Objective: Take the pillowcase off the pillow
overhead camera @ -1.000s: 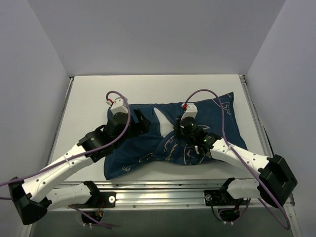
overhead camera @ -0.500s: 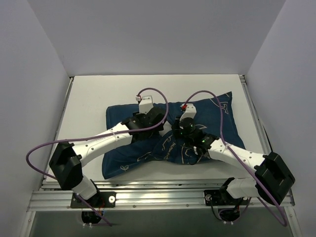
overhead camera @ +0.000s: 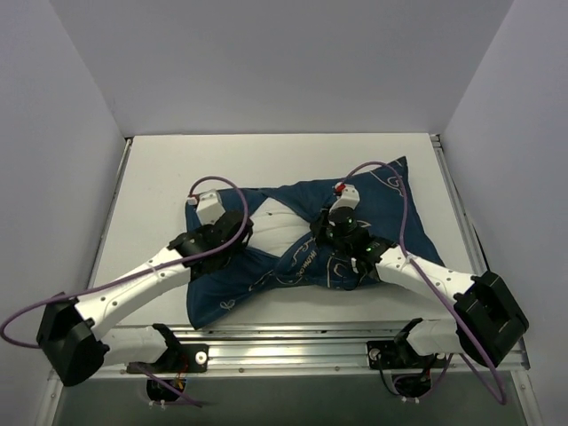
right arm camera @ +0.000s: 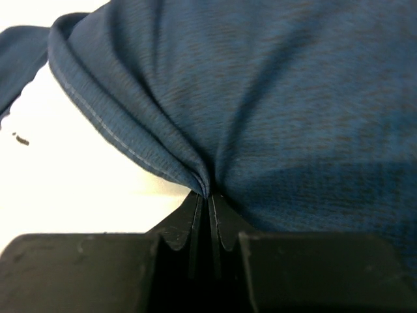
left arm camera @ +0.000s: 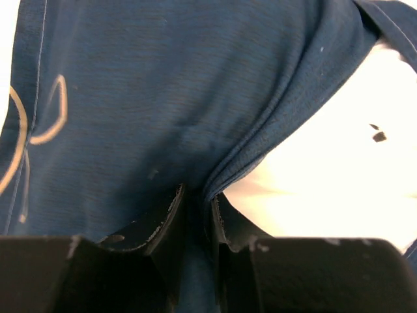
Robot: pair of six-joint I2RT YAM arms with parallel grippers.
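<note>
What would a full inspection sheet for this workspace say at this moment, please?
Surface: white table, carrying only the pillow bundle.
Job's things: navy pillowcase with cream print covers most of the white pillow, which shows through the opening in the middle.
Clutter: nothing seen.
End effectors: left end effector shut on a pillowcase fold beside the opening; right end effector shut on the hem at the other side.
Cables: a purple cable loops above the left wrist; another arcs from the right wrist over the pillowcase.
Surroundings: plain pale walls on three sides; metal rail at the near edge.
</note>
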